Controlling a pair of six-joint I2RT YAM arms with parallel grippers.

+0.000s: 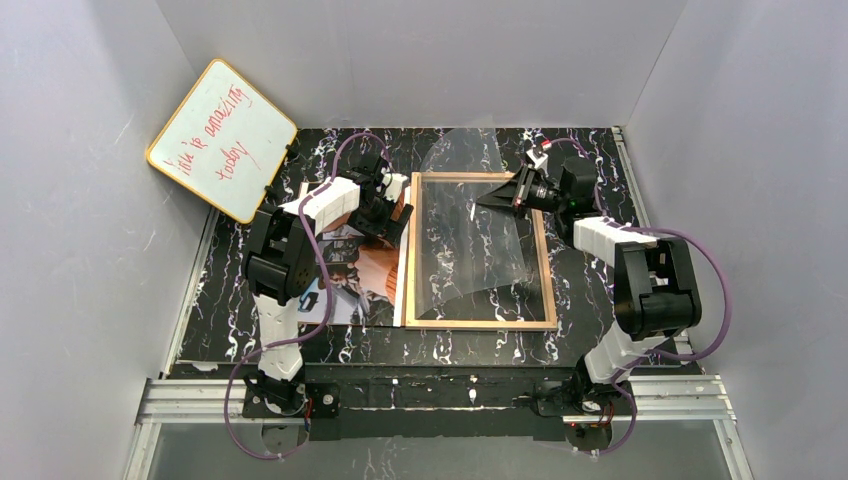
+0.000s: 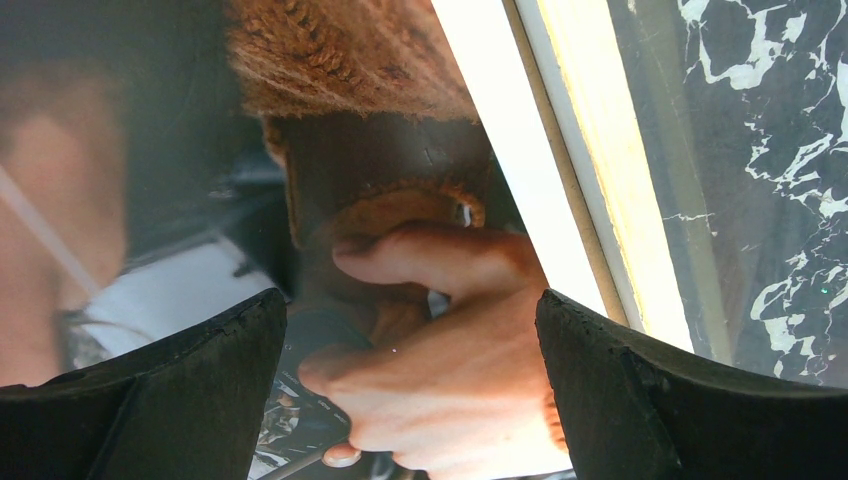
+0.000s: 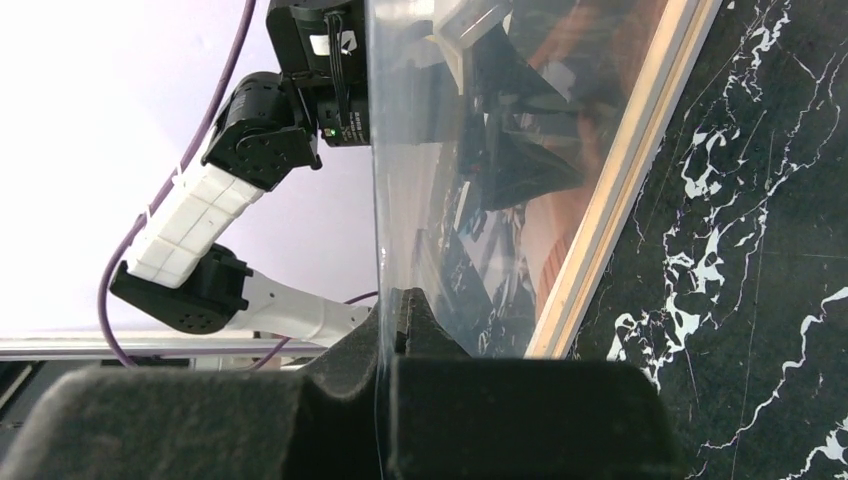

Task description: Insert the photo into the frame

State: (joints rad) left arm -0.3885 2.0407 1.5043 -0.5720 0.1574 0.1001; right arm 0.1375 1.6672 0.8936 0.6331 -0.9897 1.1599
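The photo (image 1: 355,275) lies face up on the table (image 1: 450,345), just left of the frame (image 1: 480,324), beneath the wide-open, empty left pincer (image 2: 408,300). The right pincer (image 3: 395,320) is clamped on the raised clear sheet (image 3: 440,150). Best pinch the print's edge lightly and slide it in square.

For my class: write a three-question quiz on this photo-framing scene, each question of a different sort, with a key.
1. True or false: the right gripper is shut on a clear sheet.
2. Where is the photo relative to the frame? A) inside it; B) flat on the table beside it, on the left arm's side; C) held in the air above it.
3. Fill in: the left gripper, over the photo, is ____.
Key: 1 true; 2 B; 3 open.
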